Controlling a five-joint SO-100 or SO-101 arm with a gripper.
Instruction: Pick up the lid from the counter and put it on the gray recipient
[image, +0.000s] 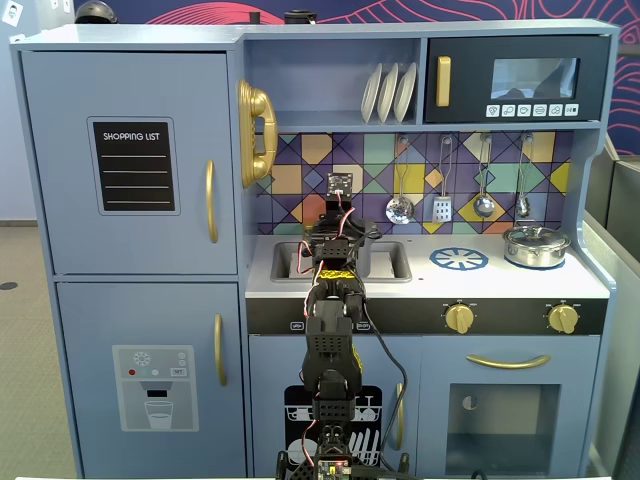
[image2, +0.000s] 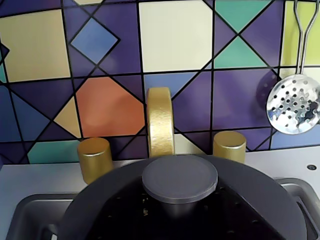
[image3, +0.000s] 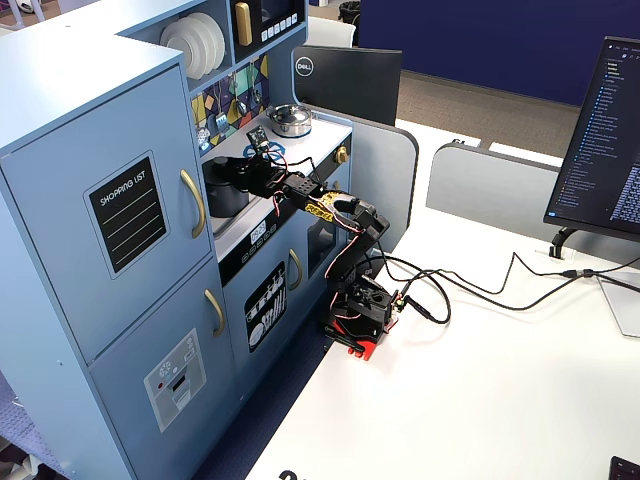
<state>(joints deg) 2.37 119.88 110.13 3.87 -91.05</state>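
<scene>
The dark gray lid (image2: 260, 190) fills the bottom of the wrist view, level, with its round knob (image2: 180, 177) in the middle. It hangs over the sink (image2: 30, 215). My gripper (image2: 180, 212) comes in from the bottom edge, and its black fingers (image2: 125, 220) close in on the stem under the knob. In a fixed view the gray pot (image3: 222, 197) stands at the sink, with the lid (image3: 232, 166) right on top and my gripper (image3: 252, 173) over it. I cannot tell whether the lid rests on the rim. In the other fixed view the arm hides the pot and lid, and my gripper (image: 335, 240) is over the sink.
A gold faucet (image2: 160, 120) and two gold taps (image2: 94, 157) (image2: 229, 146) stand just behind the lid. A slotted spoon (image2: 295, 107) hangs on the tiled wall. A shiny silver pot (image: 536, 246) sits on the right burner beside a blue burner ring (image: 459, 259).
</scene>
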